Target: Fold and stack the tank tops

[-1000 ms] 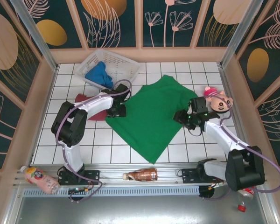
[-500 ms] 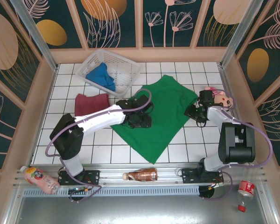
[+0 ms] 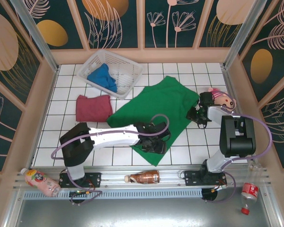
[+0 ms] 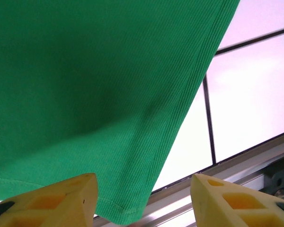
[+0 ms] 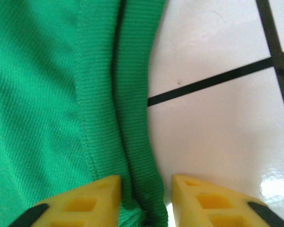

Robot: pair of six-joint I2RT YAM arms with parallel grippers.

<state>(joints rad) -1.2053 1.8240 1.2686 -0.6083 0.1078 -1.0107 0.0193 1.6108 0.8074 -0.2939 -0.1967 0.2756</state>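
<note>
the green tank top [image 3: 156,109] lies spread flat as a slanted diamond on the white tiled table [image 3: 61,142], one corner pointing toward the arm bases. the left gripper [image 3: 152,142] sits over that near corner. in the left wrist view its yellow fingers [image 4: 61,198] stand wide apart, holding nothing, and the top's ribbed hem runs down between them. the right gripper [image 3: 195,116] is low at the green top's right edge. in the right wrist view its fingertips [image 5: 85,203] are apart by a narrow gap with the rolled hem lying between them. a sliver of tile shows beside one finger, so the hem is not clamped. just left of the green top the maroon tank top [image 3: 93,108] lies folded into a rectangle. beyond the green top's far-left side the blue tank top [image 3: 103,77] is bunched in a white lattice basket [image 3: 128,71]. a pink plush toy [image 3: 221,98] sits just right of the green top's right corner. nearer than the green top, a brown bottle [image 3: 144,177] lies on its side on the metal rail [image 3: 113,189].
</note>
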